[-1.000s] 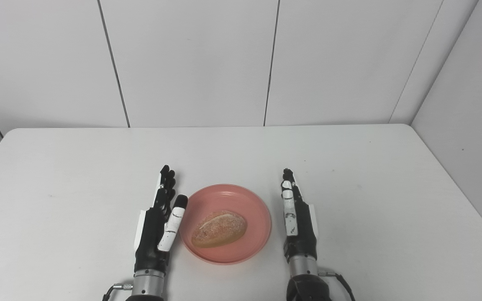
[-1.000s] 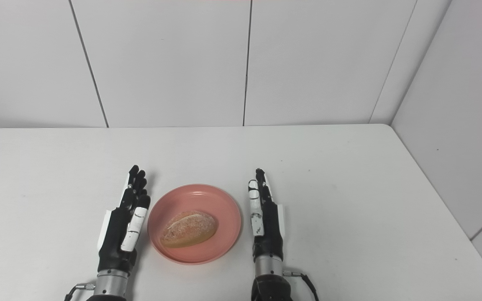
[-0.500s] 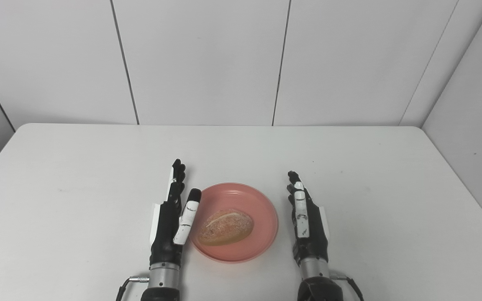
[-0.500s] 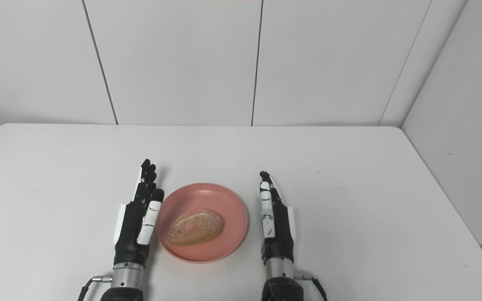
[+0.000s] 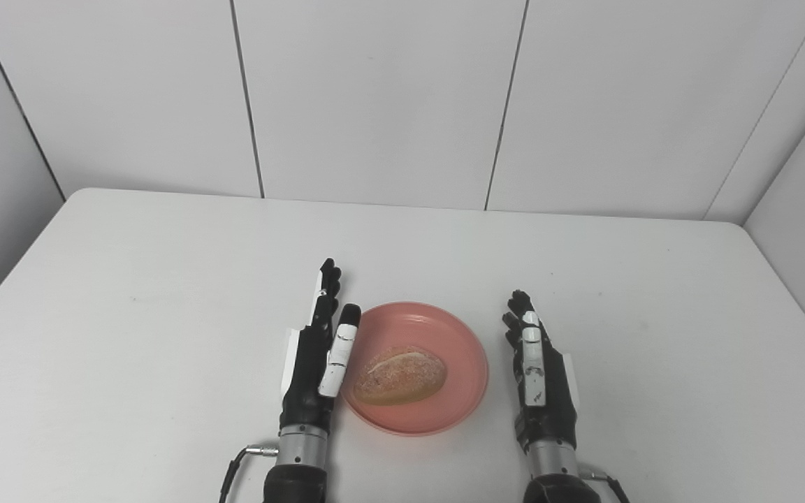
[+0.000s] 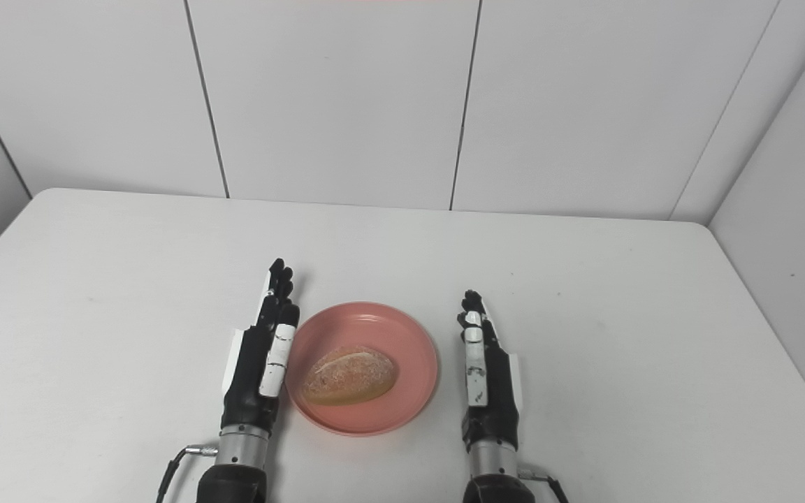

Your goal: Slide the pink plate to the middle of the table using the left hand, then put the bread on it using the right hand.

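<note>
left eye view: both hands flank the pink plate (image 5: 462,349) (bread (image 5: 400,367) on it), fingers straight, holding nothing.

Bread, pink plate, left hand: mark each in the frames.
bread (image 5: 400,376), left eye view, middle of its crust.
pink plate (image 5: 469,349), left eye view, bare right inner wall.
left hand (image 6: 257,370), right eye view, middle of the hand.
</note>
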`<state>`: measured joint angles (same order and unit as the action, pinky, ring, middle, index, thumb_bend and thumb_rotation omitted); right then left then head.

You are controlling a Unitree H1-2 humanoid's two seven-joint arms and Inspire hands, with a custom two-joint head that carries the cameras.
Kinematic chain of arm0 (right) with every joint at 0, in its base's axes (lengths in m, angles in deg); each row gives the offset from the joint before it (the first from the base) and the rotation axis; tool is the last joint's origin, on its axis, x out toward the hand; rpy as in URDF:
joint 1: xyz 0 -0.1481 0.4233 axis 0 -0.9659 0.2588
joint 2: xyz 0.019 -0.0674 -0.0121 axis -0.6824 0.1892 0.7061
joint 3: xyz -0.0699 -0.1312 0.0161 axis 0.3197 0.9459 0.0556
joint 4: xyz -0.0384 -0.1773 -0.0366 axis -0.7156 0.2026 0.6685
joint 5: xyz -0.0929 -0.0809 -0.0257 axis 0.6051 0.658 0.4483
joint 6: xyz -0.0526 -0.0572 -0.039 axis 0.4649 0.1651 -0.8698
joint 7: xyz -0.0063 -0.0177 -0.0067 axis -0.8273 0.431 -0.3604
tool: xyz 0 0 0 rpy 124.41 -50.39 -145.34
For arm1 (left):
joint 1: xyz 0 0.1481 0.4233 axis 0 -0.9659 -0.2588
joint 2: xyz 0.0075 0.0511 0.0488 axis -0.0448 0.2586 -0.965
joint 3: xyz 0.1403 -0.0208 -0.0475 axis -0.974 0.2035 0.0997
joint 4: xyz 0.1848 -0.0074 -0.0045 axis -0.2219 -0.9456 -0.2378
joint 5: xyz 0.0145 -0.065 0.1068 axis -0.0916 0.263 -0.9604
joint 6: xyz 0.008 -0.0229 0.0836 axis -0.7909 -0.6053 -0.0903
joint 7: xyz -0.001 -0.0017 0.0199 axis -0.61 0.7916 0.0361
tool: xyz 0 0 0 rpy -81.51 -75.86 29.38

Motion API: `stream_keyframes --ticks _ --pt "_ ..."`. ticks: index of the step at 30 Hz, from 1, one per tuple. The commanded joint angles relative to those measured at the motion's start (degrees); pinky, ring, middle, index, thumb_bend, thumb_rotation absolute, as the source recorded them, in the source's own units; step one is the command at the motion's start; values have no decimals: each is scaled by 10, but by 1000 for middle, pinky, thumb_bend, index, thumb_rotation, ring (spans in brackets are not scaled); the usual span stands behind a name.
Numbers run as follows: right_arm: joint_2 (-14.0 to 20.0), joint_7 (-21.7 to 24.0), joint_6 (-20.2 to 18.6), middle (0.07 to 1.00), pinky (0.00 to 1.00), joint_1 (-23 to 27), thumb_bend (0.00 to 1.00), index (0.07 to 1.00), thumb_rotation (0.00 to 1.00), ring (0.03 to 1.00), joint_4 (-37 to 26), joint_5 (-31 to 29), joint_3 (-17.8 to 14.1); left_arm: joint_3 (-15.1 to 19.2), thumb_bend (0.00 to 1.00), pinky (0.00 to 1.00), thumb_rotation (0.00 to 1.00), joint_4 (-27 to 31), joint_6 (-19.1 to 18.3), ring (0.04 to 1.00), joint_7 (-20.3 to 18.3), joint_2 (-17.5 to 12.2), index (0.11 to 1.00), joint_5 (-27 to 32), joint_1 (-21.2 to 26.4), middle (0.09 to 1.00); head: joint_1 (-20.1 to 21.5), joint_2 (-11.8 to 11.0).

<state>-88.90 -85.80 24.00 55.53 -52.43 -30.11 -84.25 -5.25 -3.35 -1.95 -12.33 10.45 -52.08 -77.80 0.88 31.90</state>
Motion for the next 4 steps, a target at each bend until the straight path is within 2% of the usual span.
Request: stream_keyframes --ticks 1,4 --pt "-4 10 12 932 976 -17 739 909 1000 929 21 -10 -3 1 822 1000 1000 -6 4 1000 8 8 1000 9 3 1000 0 -6" --pt "-6 15 25 934 971 -20 753 907 1000 927 28 -9 -4 6 828 1000 1000 -2 -12 1000 4 9 1000 19 -1 1000 3 0"
